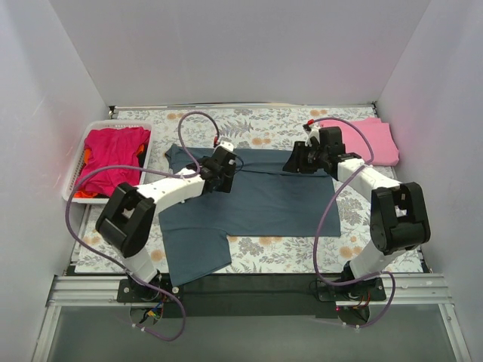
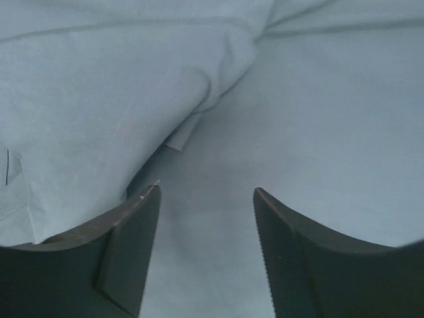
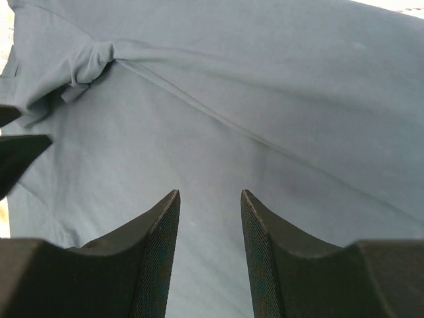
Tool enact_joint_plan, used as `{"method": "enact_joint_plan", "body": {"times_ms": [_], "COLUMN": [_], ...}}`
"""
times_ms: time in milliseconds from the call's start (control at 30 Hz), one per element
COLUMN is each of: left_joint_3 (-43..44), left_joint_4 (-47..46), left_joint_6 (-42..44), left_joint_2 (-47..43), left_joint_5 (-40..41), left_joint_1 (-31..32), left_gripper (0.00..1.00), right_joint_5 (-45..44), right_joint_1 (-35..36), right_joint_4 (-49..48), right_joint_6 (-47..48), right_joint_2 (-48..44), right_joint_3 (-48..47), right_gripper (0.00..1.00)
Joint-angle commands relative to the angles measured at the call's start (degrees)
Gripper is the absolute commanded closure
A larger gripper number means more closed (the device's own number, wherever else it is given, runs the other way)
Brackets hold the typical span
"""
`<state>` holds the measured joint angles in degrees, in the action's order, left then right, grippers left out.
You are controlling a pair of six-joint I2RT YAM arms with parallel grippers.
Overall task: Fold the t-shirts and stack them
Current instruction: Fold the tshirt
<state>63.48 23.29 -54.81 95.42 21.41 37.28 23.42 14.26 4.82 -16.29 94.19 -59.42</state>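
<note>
A dark slate blue-grey t-shirt (image 1: pixel 256 200) lies spread on the table, its upper part folded down along a crease. My left gripper (image 1: pixel 224 167) is open over the shirt's upper left, by a bunched fold (image 2: pixel 199 112). My right gripper (image 1: pixel 300 162) is open over the shirt's upper right edge, cloth (image 3: pixel 218 132) below its jaws. Nothing sits between either pair of jaws. A folded light pink t-shirt (image 1: pixel 370 140) lies at the back right. Magenta and orange-red shirts (image 1: pixel 112 158) fill the basket at the left.
A white slotted basket (image 1: pixel 74 177) stands at the left edge. The table has a floral cloth (image 1: pixel 264 121). White walls enclose the left, back and right. A metal rail (image 1: pixel 249 290) runs along the near edge by the arm bases.
</note>
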Motion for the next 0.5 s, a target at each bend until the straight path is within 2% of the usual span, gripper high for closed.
{"method": "enact_joint_plan", "body": {"times_ms": [0, 167, 467], "left_joint_3": [1.7, 3.7, 7.7], "left_joint_4": [-1.3, -3.5, -5.2], "left_joint_6": [6.2, 8.7, 12.7], "left_joint_2": [4.8, 8.7, 13.0], "left_joint_5": [6.5, 7.5, 11.4], "left_joint_1": [0.1, 0.4, 0.4], "left_gripper": [0.47, 0.57, 0.61], "right_joint_5": [-0.3, -0.6, -0.5], "right_joint_1": [-0.2, -0.2, -0.2], "right_joint_4": [-2.3, -2.2, -2.3], "right_joint_6": [0.2, 0.6, 0.6], "right_joint_2": [-3.7, -5.0, -5.0], "right_joint_3": [1.8, 3.8, 4.6], "right_gripper": [0.58, 0.58, 0.58]}}
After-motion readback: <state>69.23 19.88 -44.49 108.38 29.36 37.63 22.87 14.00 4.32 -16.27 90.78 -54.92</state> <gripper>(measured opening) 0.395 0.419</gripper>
